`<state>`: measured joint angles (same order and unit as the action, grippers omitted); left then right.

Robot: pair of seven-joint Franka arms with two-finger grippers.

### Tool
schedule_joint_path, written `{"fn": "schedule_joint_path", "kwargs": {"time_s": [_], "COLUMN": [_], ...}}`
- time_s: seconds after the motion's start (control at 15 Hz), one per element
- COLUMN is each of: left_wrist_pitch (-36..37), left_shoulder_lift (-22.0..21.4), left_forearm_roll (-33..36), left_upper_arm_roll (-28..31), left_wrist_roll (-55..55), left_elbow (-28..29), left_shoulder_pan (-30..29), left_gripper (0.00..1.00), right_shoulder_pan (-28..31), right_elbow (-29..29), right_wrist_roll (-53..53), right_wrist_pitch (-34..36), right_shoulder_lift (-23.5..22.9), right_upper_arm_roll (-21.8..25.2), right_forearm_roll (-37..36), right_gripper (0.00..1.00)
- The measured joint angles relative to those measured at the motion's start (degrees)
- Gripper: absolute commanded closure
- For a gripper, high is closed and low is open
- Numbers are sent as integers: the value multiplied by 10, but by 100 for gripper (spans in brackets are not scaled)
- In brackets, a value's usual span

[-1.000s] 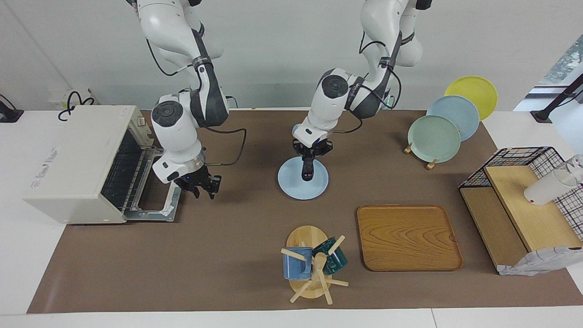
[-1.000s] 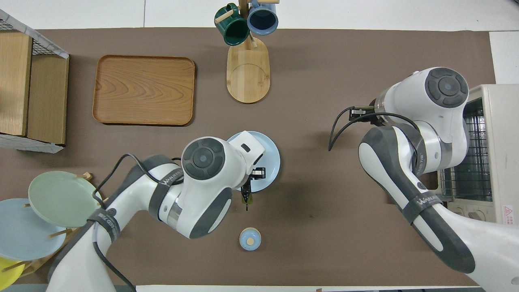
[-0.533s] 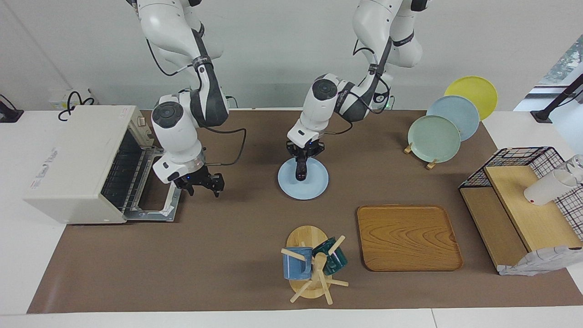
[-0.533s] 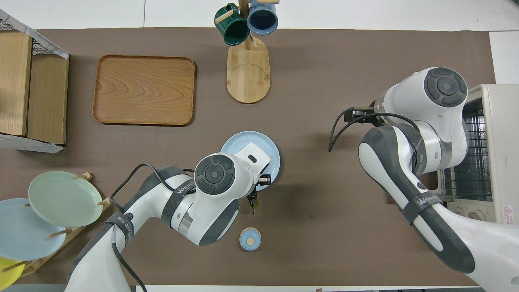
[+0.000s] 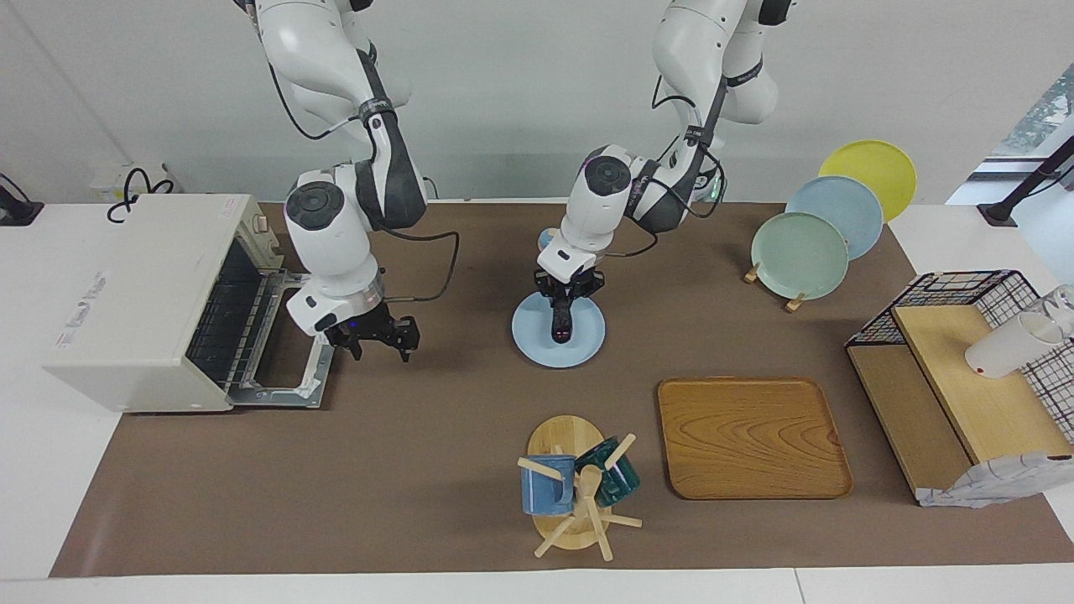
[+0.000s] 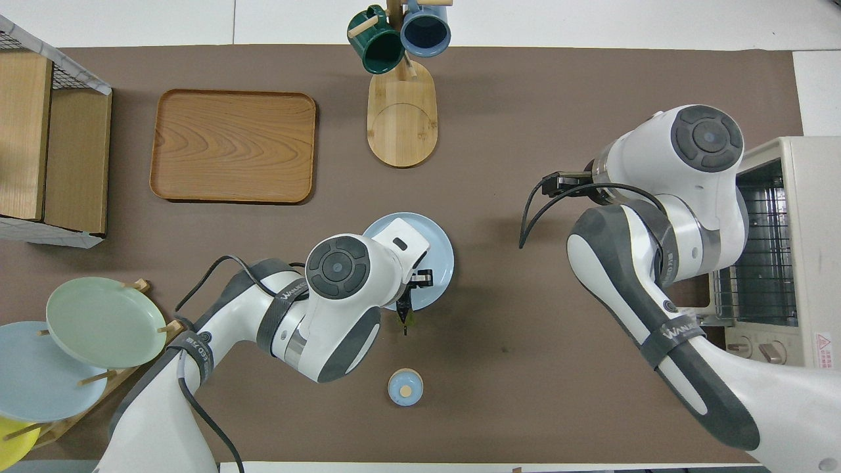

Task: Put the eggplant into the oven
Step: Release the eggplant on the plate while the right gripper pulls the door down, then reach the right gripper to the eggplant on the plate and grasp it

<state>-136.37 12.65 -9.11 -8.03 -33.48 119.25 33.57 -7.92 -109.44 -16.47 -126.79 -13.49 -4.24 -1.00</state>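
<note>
1. Dark purple eggplant (image 5: 560,321) on the pale blue plate (image 5: 587,340) mid-counter, lying lengthwise toward and away from the robots; green stem tip pokes off the plate's robot-side rim in the overhead view.
2. Left gripper (image 5: 568,295) down over the eggplant's robot-side end, jaws around it; cannot tell if they are pinching or loosened.
3. Right gripper (image 5: 379,344) hangs over the brown mat just in front of the oven's (image 5: 134,294) dropped door, jaws spread, nothing between them.
4. Oven off-white, at the right arm's end of the counter, door open and lying flat, wire rack visible.
5. Wooden tray (image 5: 751,436) and mug tree (image 5: 575,491) with blue and green mugs sit farther from the robots than the plate.
6. Plate rack with green plate (image 5: 799,254), blue and yellow ones toward the left arm's end.
7. Small blue lid (image 6: 405,386) nearer the robots than the plate.
</note>
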Motion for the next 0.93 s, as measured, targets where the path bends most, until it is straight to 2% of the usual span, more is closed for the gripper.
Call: {"fn": "schedule_joint_path", "kwargs": {"time_s": [0.13,0.33,0.47,0.67,0.93], "left_wrist_pitch": [43,166,229,286,340], "left_shoulder_lift": [-15,-48,-68,-100,-137], "left_forearm_roll": [0,0,0,0,16], "left_upper_arm_roll": [1,4,6,10,13], "left_wrist_roll": [21,56,90,183,309], "left_elbow": [-23,-91,-131,-161,-163], "left_shoulder_pan": [-28,-87,-132,-223,-323], "left_gripper": [0,0,0,0,0], "right_shoulder_pan": [0,-3,-25,-106,-216], "right_elbow": [0,10,32,99,209], "right_wrist_roll": [0,-1,-37,-130,-251], "right_wrist_pitch": [0,6,16,51,76], "right_shoulder_lift": [0,0,-1,-24,-106], "right_upper_arm_roll": [0,-2,-4,-6,-6], "right_forearm_roll": [0,0,2,1,-42], "right_gripper": [0,0,0,0,0]}}
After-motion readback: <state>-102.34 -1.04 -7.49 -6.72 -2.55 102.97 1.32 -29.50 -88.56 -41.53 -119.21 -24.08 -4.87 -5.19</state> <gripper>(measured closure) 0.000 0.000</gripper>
